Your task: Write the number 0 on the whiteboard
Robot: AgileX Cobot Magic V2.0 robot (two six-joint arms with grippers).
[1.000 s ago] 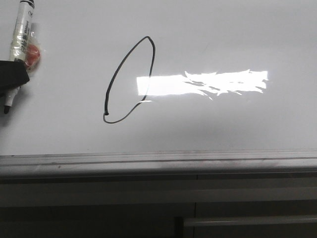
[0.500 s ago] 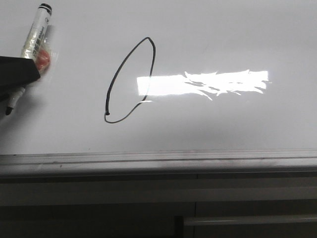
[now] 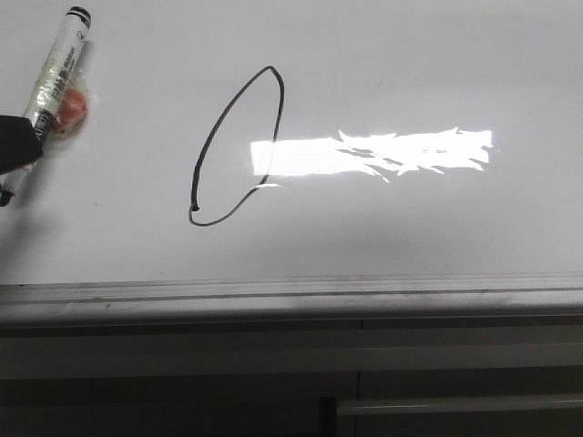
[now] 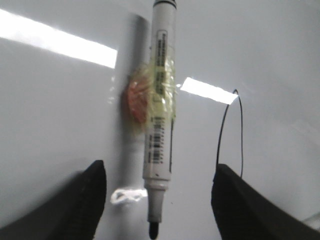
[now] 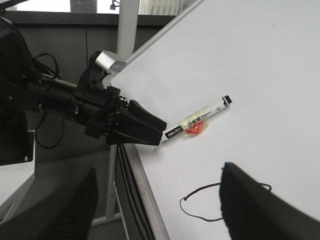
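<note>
the board (image 3: 410, 55) lay flat and glossy, with a grey ledge (image 3: 291, 296) along its near edge and a bright glare patch (image 3: 373, 153) across its middle. the 0 (image 3: 239, 146) was drawn on it as a thin black slanted oval, a small blob at its lower-left end, its right side running into the glare. well to the left of the 0 lay the marker (image 3: 56, 68), a white barrel with a black end cap, yellowish tape around its middle and an orange-red lump (image 3: 71, 106) stuck beside it. the left gripper (image 4: 157, 200) sat at the marker's nib end, low over the board at its left edge; its two dark fingers (image 4: 80, 195) stood wide apart either side of the nib, neither touching it, so it gripped nothing. the right gripper (image 5: 157, 205) hung above the board with its fingers (image 5: 250, 200) spread wide too, holding nothing, the 0 showing between them below.
</note>
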